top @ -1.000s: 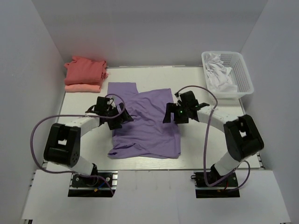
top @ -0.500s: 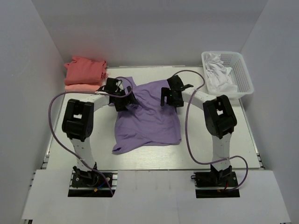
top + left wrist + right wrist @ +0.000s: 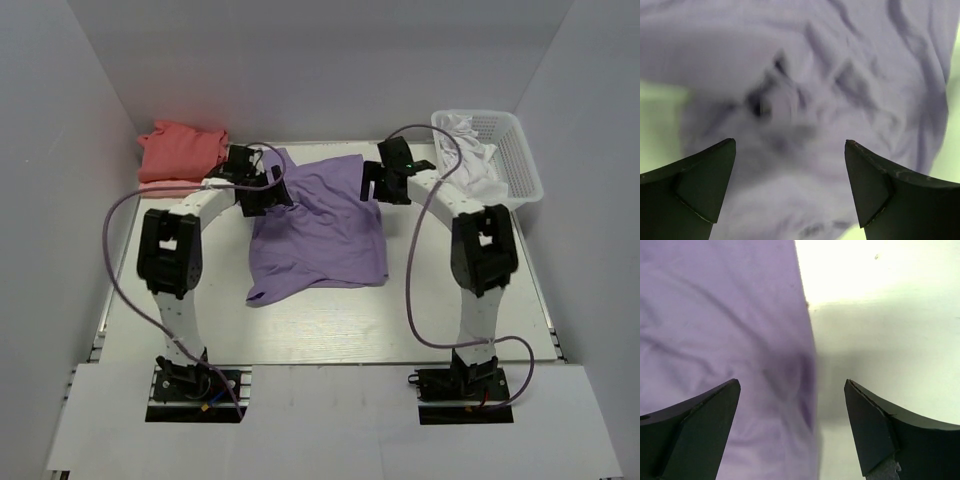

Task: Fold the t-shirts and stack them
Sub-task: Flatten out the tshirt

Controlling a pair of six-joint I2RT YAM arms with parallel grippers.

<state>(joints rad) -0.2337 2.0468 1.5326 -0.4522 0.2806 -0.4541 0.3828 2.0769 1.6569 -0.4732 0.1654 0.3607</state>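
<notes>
Left end effector (image 3: 790, 143) | spread wide, empty, over lavender t-shirt (image 3: 325, 235) | right end effector (image 3: 792, 382) (equally wide, empty) at its right edge

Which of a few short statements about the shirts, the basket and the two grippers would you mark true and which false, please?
1. The purple shirt lies spread out, creased, on the table. True.
2. The basket stands at the far left corner. False: it stands at the far right; the folded red shirt is at the far left.
3. The left gripper and the right gripper are both open, above the purple shirt, with nothing held. True.
4. The basket is empty. False: white cloth lies in it.
</notes>
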